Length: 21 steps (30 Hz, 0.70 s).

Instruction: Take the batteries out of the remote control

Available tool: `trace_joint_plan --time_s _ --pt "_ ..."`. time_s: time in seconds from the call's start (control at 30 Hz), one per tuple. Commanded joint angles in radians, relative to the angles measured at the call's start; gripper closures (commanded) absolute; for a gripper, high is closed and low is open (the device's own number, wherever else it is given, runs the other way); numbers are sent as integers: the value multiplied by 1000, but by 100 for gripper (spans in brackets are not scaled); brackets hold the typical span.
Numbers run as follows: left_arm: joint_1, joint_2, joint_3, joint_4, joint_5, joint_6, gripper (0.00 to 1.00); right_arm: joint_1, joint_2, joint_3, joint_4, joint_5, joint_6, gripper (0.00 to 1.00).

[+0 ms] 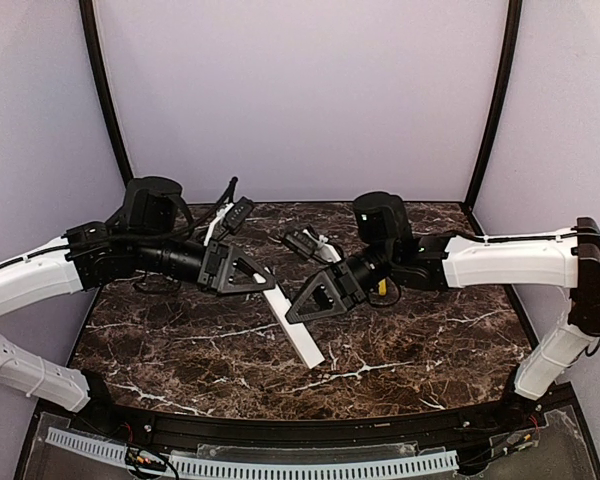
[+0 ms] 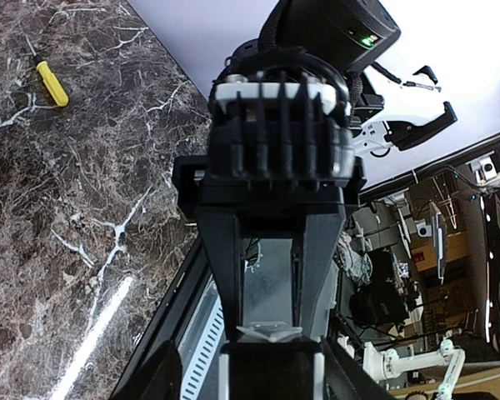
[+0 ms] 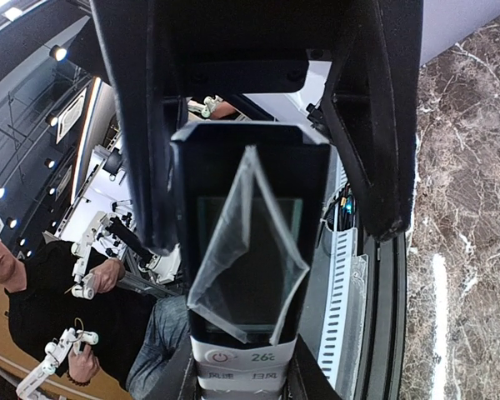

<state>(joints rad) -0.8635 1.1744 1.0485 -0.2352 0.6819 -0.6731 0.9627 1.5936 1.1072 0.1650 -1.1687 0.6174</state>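
Note:
The remote control (image 1: pixel 298 335) is a slim white bar slanting down to the right at mid-table. My right gripper is shut on it. In the right wrist view the remote's dark screen end (image 3: pixel 243 167) carries a peeling clear film (image 3: pixel 233 250), with white buttons below. My left gripper has one jaw on each side of that dark end, and I cannot tell whether they press on it. In the left wrist view the right gripper (image 2: pixel 269 321) faces the camera, above the remote (image 2: pixel 271 375). No batteries or battery bay are visible.
A yellow-handled screwdriver (image 2: pixel 48 83) lies on the marble table (image 1: pixel 180 350), under the right arm in the top view (image 1: pixel 383 290). A black rail and a slotted white strip (image 1: pixel 280 465) run along the table's near edge. Purple walls enclose the back and sides.

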Motion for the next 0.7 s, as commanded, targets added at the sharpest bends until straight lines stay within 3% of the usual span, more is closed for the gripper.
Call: trace_joint_plan --time_s 0.0,0.1,0.33,0.4,0.6,0.67 --pt "-9 6 19 28 -10 -6 52 10 8 38 12 -18 -28 99" --pt "-10 5 13 31 -8 -11 66 9 6 44 8 -13 -30 99" --pt "-11 -13 -2 38 -27 -29 84 9 2 52 -18 40 -49 95" --pt "-11 -14 -2 36 -42 -45 87 8 -4 55 -25 64 -51 82" --pt "-10 -35 -26 73 -145 -142 92 3 -85 46 -58 226 -64 20" --pt "-10 -36 -30 74 -186 -186 93 -3 -134 17 -66 322 -71 9"
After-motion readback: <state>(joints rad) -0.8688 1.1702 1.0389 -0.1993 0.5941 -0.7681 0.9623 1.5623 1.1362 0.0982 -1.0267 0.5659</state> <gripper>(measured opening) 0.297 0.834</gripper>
